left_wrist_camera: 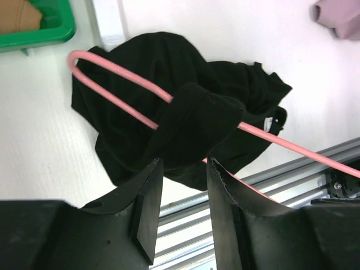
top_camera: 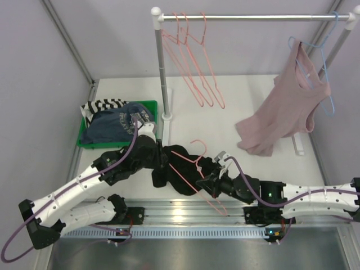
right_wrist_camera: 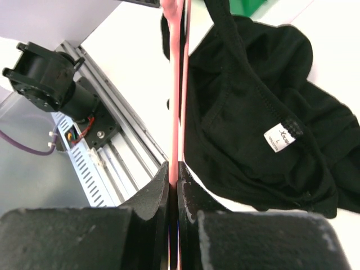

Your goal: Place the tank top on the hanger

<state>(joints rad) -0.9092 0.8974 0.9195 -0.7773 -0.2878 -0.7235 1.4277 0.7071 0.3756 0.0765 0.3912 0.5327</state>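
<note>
Right wrist view: right gripper (right_wrist_camera: 174,169) pinched tight on hanger (right_wrist_camera: 176,84); tank top (right_wrist_camera: 253,84) heaped at right. Left gripper (left_wrist_camera: 184,164) part open at a fold's edge, lower centre.

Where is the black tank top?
In the top view the tank top lies bunched at the near centre, partly over the hanger, right of the green bin.

The tank top (top_camera: 171,169) lies bunched on the counter (top_camera: 242,101). Across it lies the hanger (right_wrist_camera: 175,84), its wire clamped in the right pincer (right_wrist_camera: 177,169) at the tank top's right. Behind-left of the tank top sits a bin (top_camera: 149,104) of clothes; directly behind, the rack post (top_camera: 161,67); behind-right, a second top (top_camera: 284,107) hanging.
</note>
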